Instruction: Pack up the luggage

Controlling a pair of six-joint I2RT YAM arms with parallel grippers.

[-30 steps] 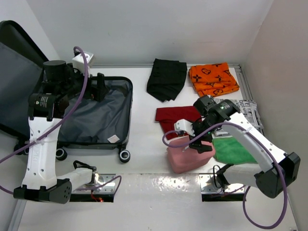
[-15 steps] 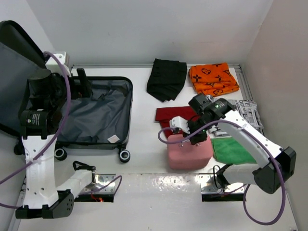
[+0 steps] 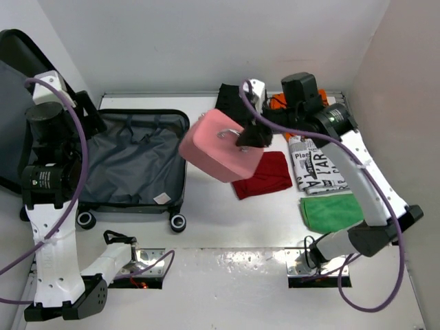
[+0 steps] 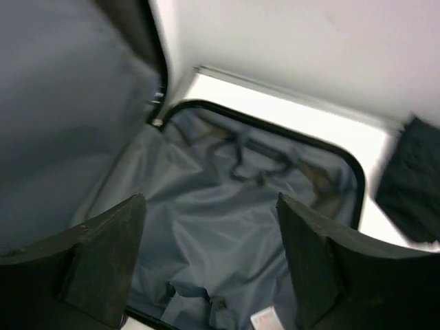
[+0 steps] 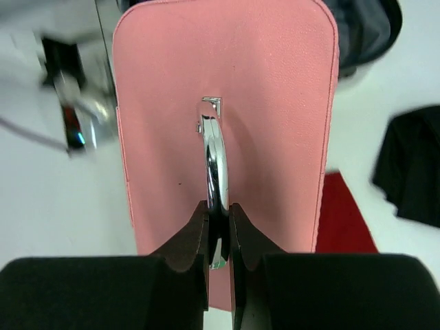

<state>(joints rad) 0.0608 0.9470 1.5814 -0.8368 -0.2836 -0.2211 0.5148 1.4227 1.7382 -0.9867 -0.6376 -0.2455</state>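
Top camera looks down from behind; wrist cameras hang close over luggage and pink box.

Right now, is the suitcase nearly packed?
Not yet. Done: the luggage lies open, nothing packed in its grey lining. In hand: the right gripper is shut on the metal handle of the pink box, holding it up beside the case. To do: the red cloth, green cloth, black cloth and newsprint cloth lie on the table.

We see the pink box in matt, finely grained leather-like skin, its handle in glossy metal. The luggage has smooth grey cloth lining; the right claw looks matt black plastic.
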